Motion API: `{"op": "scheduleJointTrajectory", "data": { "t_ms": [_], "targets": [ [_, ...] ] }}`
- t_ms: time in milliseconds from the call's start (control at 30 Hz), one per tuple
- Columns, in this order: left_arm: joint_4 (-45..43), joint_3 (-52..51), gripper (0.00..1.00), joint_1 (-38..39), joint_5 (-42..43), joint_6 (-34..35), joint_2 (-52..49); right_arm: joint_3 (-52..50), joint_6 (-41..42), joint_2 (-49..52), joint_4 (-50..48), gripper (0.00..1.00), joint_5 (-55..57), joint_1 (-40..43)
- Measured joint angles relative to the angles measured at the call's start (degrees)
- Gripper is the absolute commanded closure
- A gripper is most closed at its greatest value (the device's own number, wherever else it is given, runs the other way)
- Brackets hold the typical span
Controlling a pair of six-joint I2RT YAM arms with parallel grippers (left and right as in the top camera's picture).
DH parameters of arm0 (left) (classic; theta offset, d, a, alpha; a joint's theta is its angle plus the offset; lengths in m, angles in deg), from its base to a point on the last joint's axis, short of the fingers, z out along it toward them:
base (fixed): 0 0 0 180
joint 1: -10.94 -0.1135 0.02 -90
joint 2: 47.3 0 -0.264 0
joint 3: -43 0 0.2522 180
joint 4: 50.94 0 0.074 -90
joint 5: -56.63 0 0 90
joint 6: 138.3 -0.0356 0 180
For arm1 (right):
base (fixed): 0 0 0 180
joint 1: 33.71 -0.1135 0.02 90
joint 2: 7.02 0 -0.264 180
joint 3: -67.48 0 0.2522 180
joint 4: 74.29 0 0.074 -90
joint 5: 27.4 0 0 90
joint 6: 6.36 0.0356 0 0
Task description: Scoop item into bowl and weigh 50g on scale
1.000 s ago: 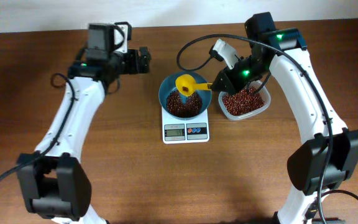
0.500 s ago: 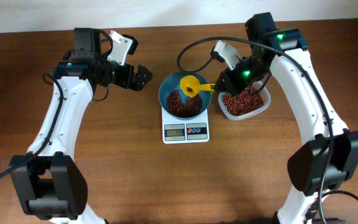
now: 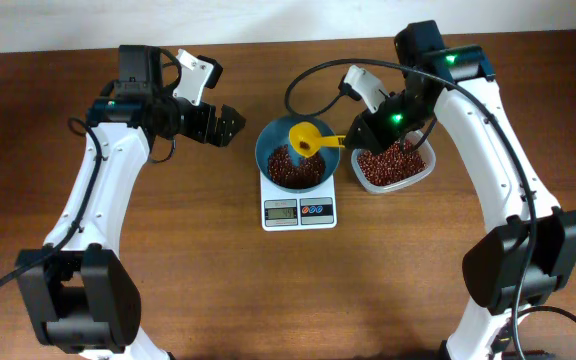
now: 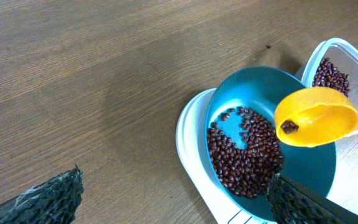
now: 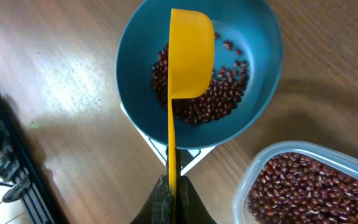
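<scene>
Beans (image 3: 293, 170): a loose heap lies in the teal bowl (image 3: 268, 143), which sits on the scale (image 3: 299, 212) at mid-table. More fill the clear container (image 3: 430, 165) just right of it. Your right gripper (image 5: 173, 188), jaws pinching the yellow scoop (image 5: 191, 53) by its handle, holds the cup over the bowl, handle running right toward the container; this arm is nearer. Your left gripper (image 3: 226, 123), jaws spread and empty, hangs left of the bowl, apart. You cannot read the scale's display: too small.

teal-blue bowl (image 3: 296, 150), red-brown beans (image 3: 290, 168), yellow scoop (image 3: 308, 137), white scale (image 3: 299, 207)
</scene>
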Motion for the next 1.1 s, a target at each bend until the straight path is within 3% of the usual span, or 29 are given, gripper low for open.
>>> {"op": "scheduleJointTrajectory", "data": {
  "t_ms": [233,600,833,1100],
  "targets": [
    [0.00,0.00,0.01,0.00,-0.02,0.00,0.00,2.19,0.59,-0.44,0.33,0.96,0.07,0.00],
    [0.04,0.00,0.01,0.00,0.00,0.00,0.00,6.47,15.69,-1.90,1.22,0.96,7.06,-3.50],
    [0.04,0.00,0.01,0.00,0.22,0.00,0.00,6.47,16.72,-1.90,6.99,0.96,12.70,-6.14],
    [0.04,0.00,0.01,0.00,0.42,0.00,0.00,6.47,15.87,-1.90,6.36,0.96,14.97,-6.21]
  ]
}}
